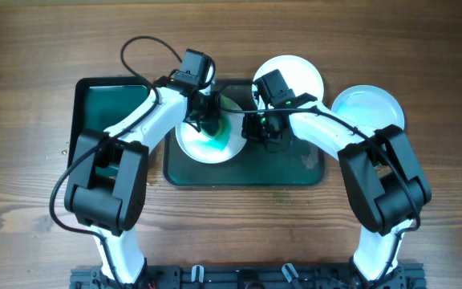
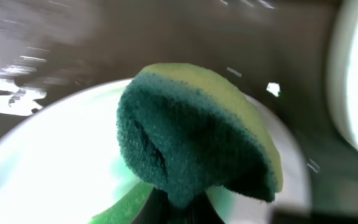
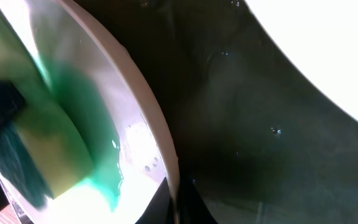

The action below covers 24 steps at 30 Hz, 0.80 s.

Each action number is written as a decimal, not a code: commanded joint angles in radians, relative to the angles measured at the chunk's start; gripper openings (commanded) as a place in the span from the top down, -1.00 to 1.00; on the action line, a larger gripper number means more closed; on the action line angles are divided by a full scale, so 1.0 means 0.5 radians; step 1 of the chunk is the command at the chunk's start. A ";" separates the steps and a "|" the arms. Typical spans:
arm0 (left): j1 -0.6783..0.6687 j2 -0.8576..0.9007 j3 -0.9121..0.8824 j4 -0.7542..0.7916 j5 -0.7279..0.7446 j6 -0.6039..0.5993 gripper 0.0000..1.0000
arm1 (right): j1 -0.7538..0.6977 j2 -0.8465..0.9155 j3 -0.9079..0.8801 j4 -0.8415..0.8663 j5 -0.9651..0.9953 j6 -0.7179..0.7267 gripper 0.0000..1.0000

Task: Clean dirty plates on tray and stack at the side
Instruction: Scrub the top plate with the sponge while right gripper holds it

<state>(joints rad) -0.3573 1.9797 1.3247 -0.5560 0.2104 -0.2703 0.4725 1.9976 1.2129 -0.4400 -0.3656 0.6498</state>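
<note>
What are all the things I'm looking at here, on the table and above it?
smeared plate: one, white with a teal smear, in the large tray, under the sponge
far plate: one, white, at the large tray's far edge
side plate: one, white, on the table right of the large tray
sponge: one, yellow-green with a dark green scrub face, on the smeared plate
large tray: one, dark green, mid-table
small tray: one, green, left of the large tray
table: one, brown wood
cable: black, looping behind the left arm
left arm, right arm: two, white and black
left claw: shut on the sponge
right claw: shut on the smeared plate's rim
</note>
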 commanded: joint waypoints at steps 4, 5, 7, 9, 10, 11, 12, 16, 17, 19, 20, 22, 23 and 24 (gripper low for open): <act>-0.028 0.032 -0.002 0.037 0.060 0.159 0.92 | 0.008 0.043 0.024 0.001 -0.020 -0.044 0.91; -0.027 0.032 -0.002 0.062 -0.043 0.140 0.92 | 0.008 0.043 0.024 0.001 -0.019 -0.044 0.91; -0.027 0.032 -0.002 0.095 -0.343 -0.004 0.92 | 0.008 0.043 0.024 0.000 -0.019 -0.044 0.91; -0.027 0.032 -0.002 0.084 -0.715 -0.217 0.92 | 0.008 0.043 0.024 -0.001 -0.019 -0.046 0.91; -0.027 0.032 -0.002 0.058 -0.887 -0.319 0.92 | 0.008 0.043 0.024 -0.001 -0.019 -0.046 0.91; -0.027 0.032 -0.002 0.025 -1.032 -0.403 0.92 | 0.008 0.043 0.024 0.000 -0.019 -0.046 0.91; -0.027 0.032 -0.002 -0.008 -1.135 -0.459 0.92 | 0.008 0.043 0.024 -0.001 -0.020 -0.046 0.91; -0.027 0.032 -0.002 -0.120 -1.299 -0.542 0.92 | 0.008 0.043 0.024 0.000 -0.020 -0.051 0.91; -0.027 0.032 -0.002 -0.140 -1.290 -0.549 0.92 | 0.008 0.043 0.024 0.000 -0.020 -0.051 0.91; -0.028 0.032 -0.002 -0.181 -1.203 -0.534 0.92 | 0.008 0.043 0.024 0.000 -0.020 -0.051 0.92; -0.028 0.032 -0.002 -0.214 -1.058 -0.488 0.92 | 0.008 0.043 0.024 0.000 -0.020 -0.052 0.91; -0.028 0.032 -0.002 -0.246 -0.703 -0.321 0.92 | 0.008 0.043 0.024 0.000 -0.021 -0.052 0.91; -0.028 0.032 -0.002 -0.259 -0.477 -0.198 0.92 | 0.008 0.043 0.024 0.000 -0.021 -0.052 0.91; -0.028 0.032 -0.002 -0.275 -0.235 -0.078 0.92 | 0.008 0.043 0.024 0.000 -0.021 -0.053 0.91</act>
<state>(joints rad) -0.3786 1.9804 1.3258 -0.6598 -0.2337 -0.4690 0.4789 1.9976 1.2129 -0.4377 -0.3698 0.6376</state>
